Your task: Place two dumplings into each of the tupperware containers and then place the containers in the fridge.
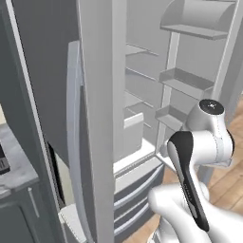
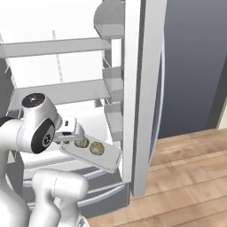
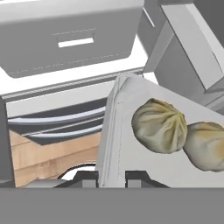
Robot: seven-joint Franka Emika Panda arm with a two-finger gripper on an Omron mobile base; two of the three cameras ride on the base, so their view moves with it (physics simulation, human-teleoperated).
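Fingers (image 3: 104,177): nearest the hand camera, you are looking at two dark tips pressed together on the near rim of the tupperware container (image 3: 144,166); that thin edge is the only part slim enough to pinch, which is likely why you are gripping there.
Gripper (image 2: 66,135): in the right base view it is reaching out from the wrist at the left, clamped on the container's left end, so the box is sticking out to the right like a tray.
Container: it is hanging in the air in front of the open fridge (image 2: 57,95), touching no shelf; it is tilting slightly down toward its free end, probably because it is being carried by one edge.
Dumplings: two are sitting inside, the left dumpling (image 3: 159,125) touching the right dumpling (image 3: 206,145); in my judgement this box is filled and you are on the placing step.
Shelf (image 2: 62,91): the grey shelves are lying behind and above the box, with bare room for it.
Drawers (image 3: 65,120): they are showing below and beyond the container.
Fridge door (image 2: 144,88): it is standing open just to the right of the box's free end, so you should be watching that corner as you are moving in.
Wooden floor (image 2: 186,177): it is lying at the far right.
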